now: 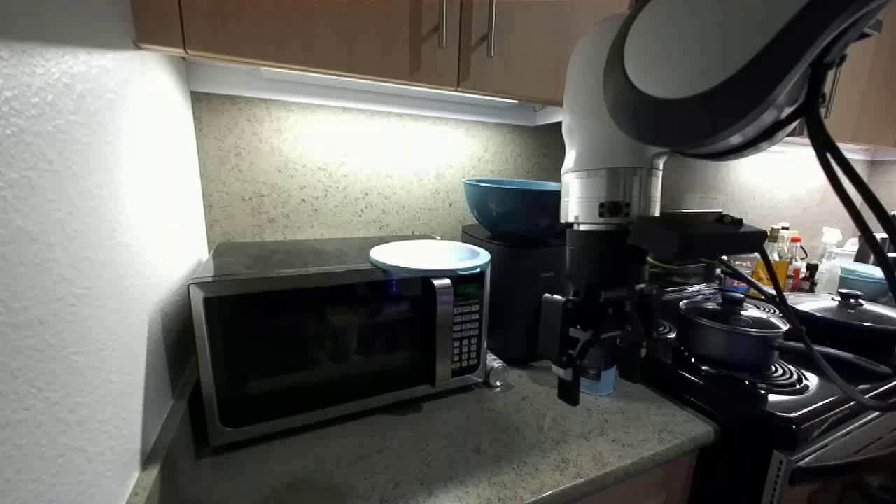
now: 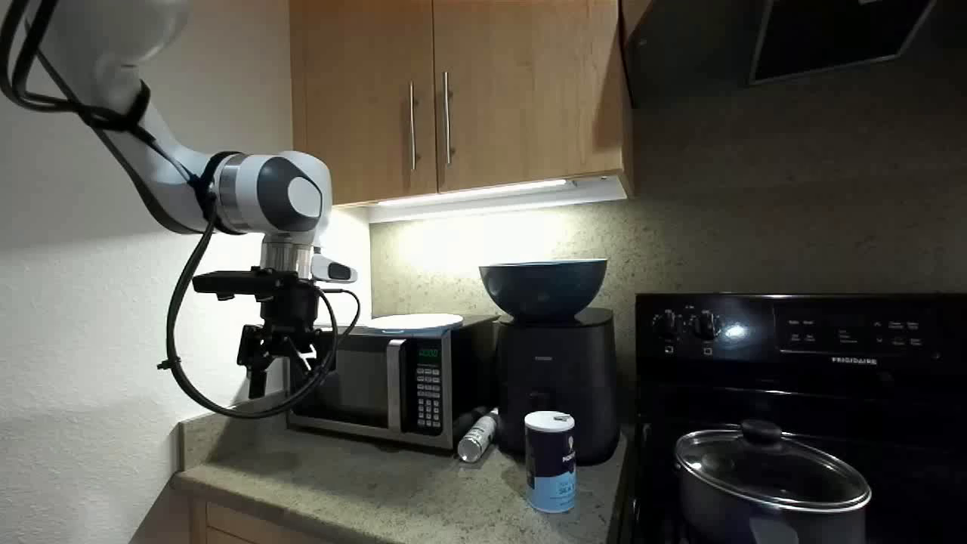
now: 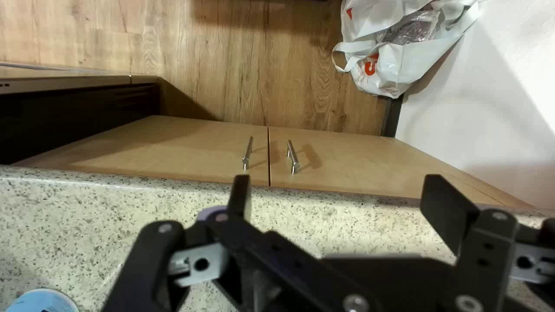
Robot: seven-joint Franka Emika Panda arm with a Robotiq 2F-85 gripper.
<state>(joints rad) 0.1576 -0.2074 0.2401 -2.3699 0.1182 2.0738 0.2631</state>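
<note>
Gripper (image 3: 338, 195) spread wide, grasping nothing, hanging over the speckled counter (image 3: 86, 225). Blue canister (image 2: 551, 472) stands upright there, apart from it, in front of a black appliance (image 2: 559, 370). Probably stiff card, smooth, weighty if full, dentable; best held around mid-body.

Closed silver-trimmed microwave (image 1: 337, 337) on counter (image 1: 448, 448)

The arm (image 2: 162, 189) bends at the wrist (image 2: 291, 193), its gripper (image 3: 341, 201) (fingers (image 3: 239, 197) spread wide apart) pointing downward.
</note>
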